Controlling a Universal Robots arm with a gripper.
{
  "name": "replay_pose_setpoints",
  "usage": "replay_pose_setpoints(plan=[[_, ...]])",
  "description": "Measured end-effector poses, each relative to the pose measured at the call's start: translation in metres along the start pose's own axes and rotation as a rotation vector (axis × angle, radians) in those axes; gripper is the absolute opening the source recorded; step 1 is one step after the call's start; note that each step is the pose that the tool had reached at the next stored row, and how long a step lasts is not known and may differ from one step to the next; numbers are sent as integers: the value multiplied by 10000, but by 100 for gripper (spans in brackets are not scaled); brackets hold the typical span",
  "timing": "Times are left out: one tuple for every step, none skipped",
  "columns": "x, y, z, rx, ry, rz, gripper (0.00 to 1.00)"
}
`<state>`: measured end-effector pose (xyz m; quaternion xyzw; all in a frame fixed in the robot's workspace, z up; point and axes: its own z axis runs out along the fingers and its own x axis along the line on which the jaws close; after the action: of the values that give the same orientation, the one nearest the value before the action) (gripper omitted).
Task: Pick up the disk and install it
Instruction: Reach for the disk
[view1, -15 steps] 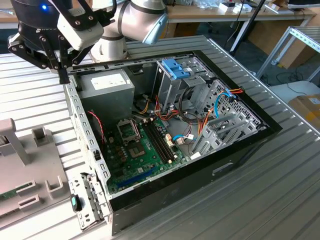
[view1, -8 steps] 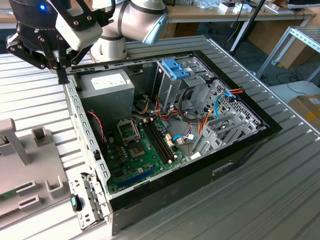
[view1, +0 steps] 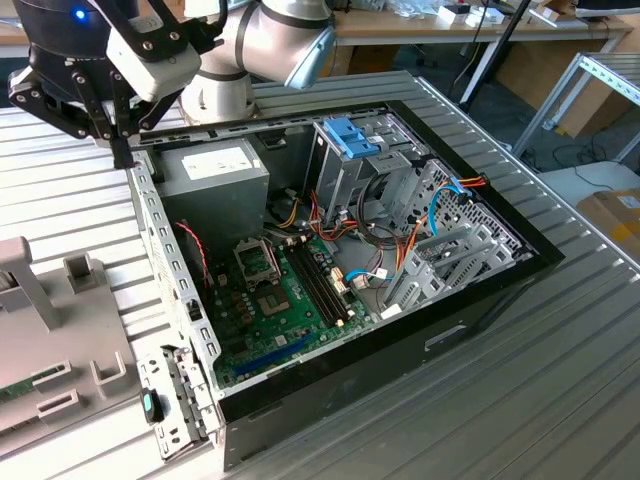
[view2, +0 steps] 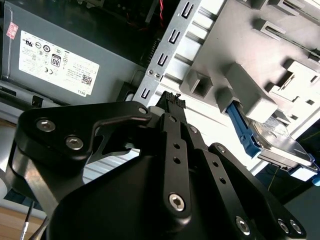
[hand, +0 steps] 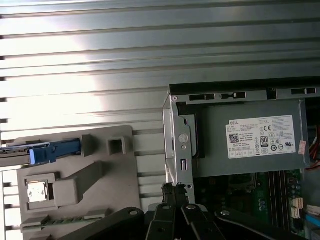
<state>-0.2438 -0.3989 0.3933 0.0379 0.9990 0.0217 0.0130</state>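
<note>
Grey fixture plate on the exterior view's left, disk slotted in it, blue carrier frame showing, untouched. Gripper pinched closed on nothing, tips above the PC case corner rail, just beside the power supply. Motherboard and drive cage further to the exterior view's right.

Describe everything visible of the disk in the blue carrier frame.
The disk is a flat rectangular drive with a silvery metal face in a blue plastic carrier frame. It sits held in the grey moulded holder, one end jutting beyond it. The black gripper is apart from it.
</note>
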Motion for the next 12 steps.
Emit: replay_pose_setpoints(plan=[[7, -1, 0, 0, 0, 0, 11], [14, -1, 0, 0, -1, 0, 11], [17, -1, 0, 0, -1, 0, 11], [21, -2, 0, 0, -1, 0, 11], [29, -2, 0, 0, -1, -1, 11], [38, -3, -1, 0, -1, -1, 11], [45, -3, -1, 0, 0, 0, 11], [48, -4, -1, 0, 0, -1, 11], [49, -4, -1, 0, 0, -1, 11], [49, -4, -1, -1, -1, 0, 11], [50, -4, -1, 1, 0, 0, 11], [50, -4, -1, 0, 0, -1, 11]])
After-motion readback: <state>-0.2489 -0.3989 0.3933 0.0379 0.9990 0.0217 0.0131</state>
